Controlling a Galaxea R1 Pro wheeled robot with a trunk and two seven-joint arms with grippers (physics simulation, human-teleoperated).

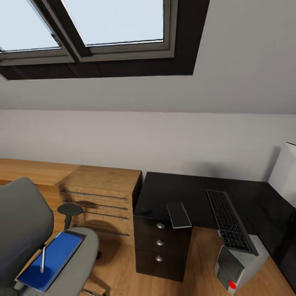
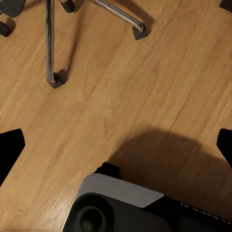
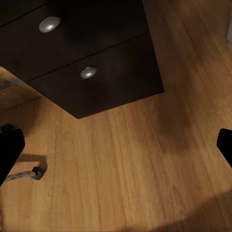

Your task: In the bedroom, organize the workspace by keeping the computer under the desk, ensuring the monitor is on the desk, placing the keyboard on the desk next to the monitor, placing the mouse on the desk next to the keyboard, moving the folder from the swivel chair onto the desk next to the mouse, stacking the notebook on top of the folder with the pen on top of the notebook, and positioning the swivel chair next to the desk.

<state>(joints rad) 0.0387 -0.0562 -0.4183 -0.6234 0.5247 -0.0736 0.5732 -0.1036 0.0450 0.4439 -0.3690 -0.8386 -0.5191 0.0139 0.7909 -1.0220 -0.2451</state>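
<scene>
Approach phase, folder transfer judged as the step in hand; nothing grasped yet. Blue folder [image 1: 51, 260] flat on swivel chair [image 1: 24, 230] seat at lower left of head view, thin pen-like stick [image 1: 42, 259] lying on top of it. Grey notebook [image 1: 178, 214] on corner of black desk [image 1: 185, 193] above the drawer unit [image 1: 160, 246], centre-low of frame, overhanging the edge. Keyboard [image 1: 230, 222] not on the desk proper: resting tilted on top of computer [image 1: 238, 267] at lower right, far end toward the desk. White monitor [image 1: 284, 172] back at right edge. Left gripper [image 2: 116, 145] spread wide, empty, fingertips at both side edges of left wrist view, aimed at bare floor [image 2: 145, 96] near chrome chair legs [image 2: 50, 43]. Right gripper [image 3: 116, 145] likewise wide open, empty, above floor just beside drawer unit. Folder well apart from both claws, out of both wrist views. Next move likely needs base or trunk turned toward the chair, left arm raised to seat height; pen may slide off if folder gets tilted.
</scene>
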